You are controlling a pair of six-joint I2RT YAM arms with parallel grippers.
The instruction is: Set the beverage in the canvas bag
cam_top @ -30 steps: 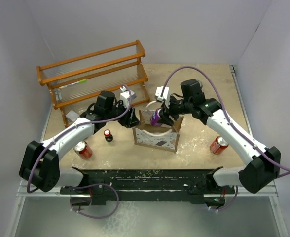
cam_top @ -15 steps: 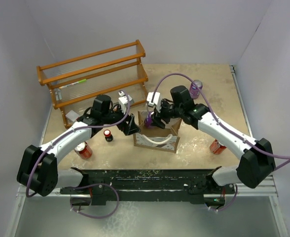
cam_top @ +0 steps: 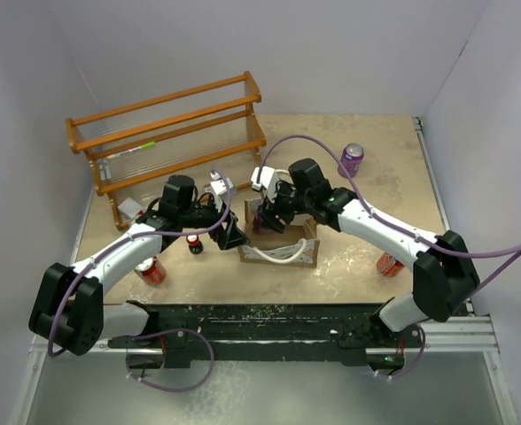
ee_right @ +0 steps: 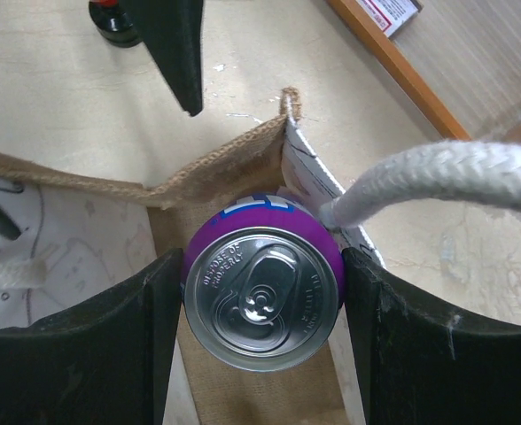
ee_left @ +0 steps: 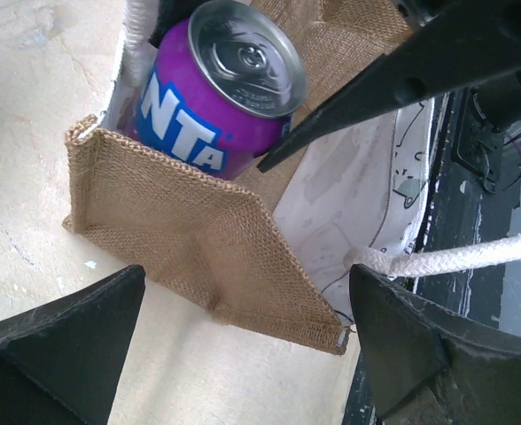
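Currently, the purple can (ee_right: pixel 260 297) is pinched upright by the right gripper (cam_top: pixel 274 212), its lower part inside the canvas bag (ee_left: pixel 198 239) near the middle of the surface (cam_top: pixel 384 177). The left gripper (ee_left: pixel 243 341) is spread wide just beside the bag's left corner.
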